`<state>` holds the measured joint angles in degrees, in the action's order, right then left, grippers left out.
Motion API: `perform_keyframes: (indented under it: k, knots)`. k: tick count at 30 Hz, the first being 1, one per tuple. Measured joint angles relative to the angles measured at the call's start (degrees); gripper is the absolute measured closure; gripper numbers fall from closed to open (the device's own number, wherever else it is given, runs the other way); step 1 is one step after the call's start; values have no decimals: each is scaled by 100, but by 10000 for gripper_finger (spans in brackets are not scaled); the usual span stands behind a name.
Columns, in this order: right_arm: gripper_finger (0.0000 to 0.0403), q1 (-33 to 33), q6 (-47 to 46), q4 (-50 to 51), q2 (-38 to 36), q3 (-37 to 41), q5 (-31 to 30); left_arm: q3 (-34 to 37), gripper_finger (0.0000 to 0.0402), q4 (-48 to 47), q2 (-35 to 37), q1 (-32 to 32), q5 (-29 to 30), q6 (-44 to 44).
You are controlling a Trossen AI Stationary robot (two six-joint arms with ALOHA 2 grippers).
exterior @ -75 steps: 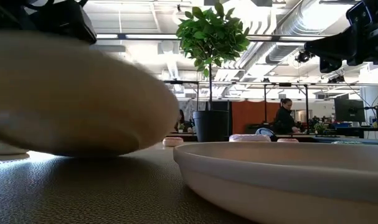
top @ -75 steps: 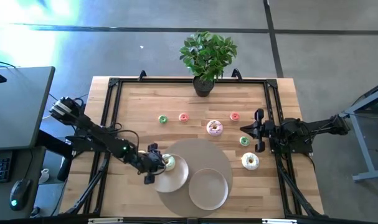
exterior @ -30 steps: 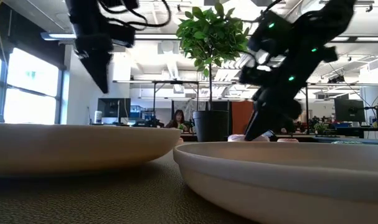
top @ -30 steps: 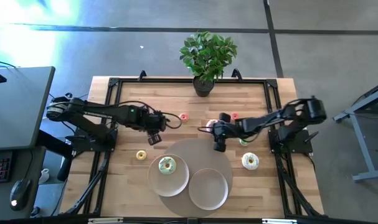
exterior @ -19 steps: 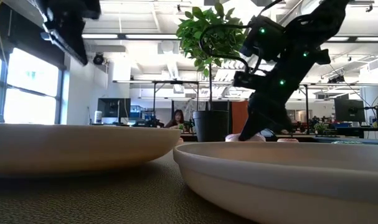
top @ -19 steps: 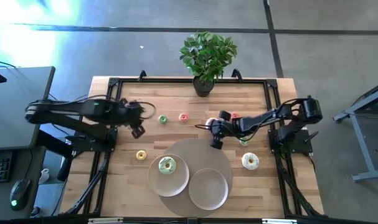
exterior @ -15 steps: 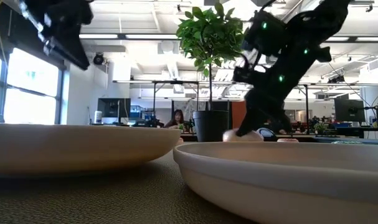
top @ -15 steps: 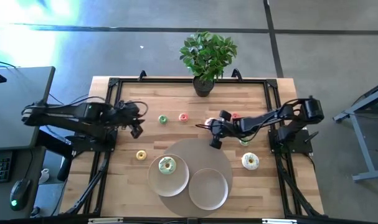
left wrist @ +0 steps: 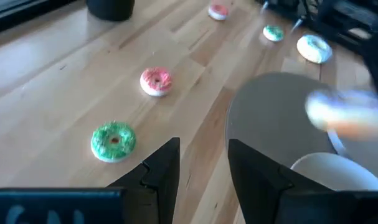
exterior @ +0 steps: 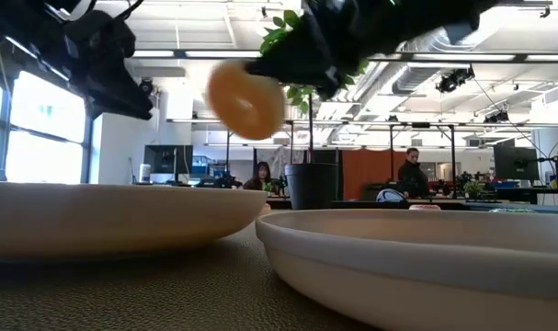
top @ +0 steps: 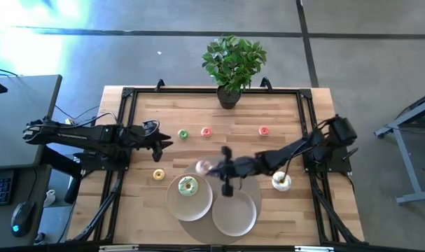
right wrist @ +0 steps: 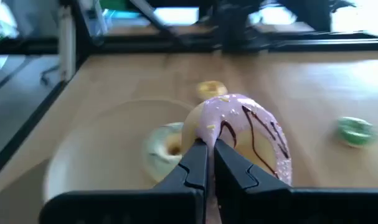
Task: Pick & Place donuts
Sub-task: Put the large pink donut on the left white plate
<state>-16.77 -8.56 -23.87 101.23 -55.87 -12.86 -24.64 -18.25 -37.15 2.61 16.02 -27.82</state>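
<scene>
Right pincer [top: 211,168], now over the plates, clamped on pink donut [right wrist: 238,134]; left pincer [top: 164,143] parted, empty

Two dark arms, matte black links with rounded joint housings. Left arm [top: 93,134]: long slim black segments, thin black cable looping loose above the forearm near the wrist. Right arm [top: 296,148]: same black build, thin cable arcing along the forearm, bulkier black base block at the counter [top: 149,112] edge. Left pincer [left wrist: 198,171]: two flat black fingers with squared, stepped edges, black bar across the base. Right pincer [right wrist: 209,163]: two narrow black fingers with angled tips on a black crossbar.
</scene>
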Motion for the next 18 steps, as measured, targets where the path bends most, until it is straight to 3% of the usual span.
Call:
perform_keyframes:
  k: [6,9,13,18]
  knots:
    - [398,-373,1,1366,1023,-1538,140,13,266,-10,4,0,262,94]
    - [396,-502,1,1757,1362,-2079,-167,13,266,-4,4,-4,326,101]
    - [394,-582,-199,2283,1719,-2439,-540,13,266,10,4,0,236,52]
    - [385,-622,-439,2321,1880,-2394,-433,13,266,31,7,0,222,20]
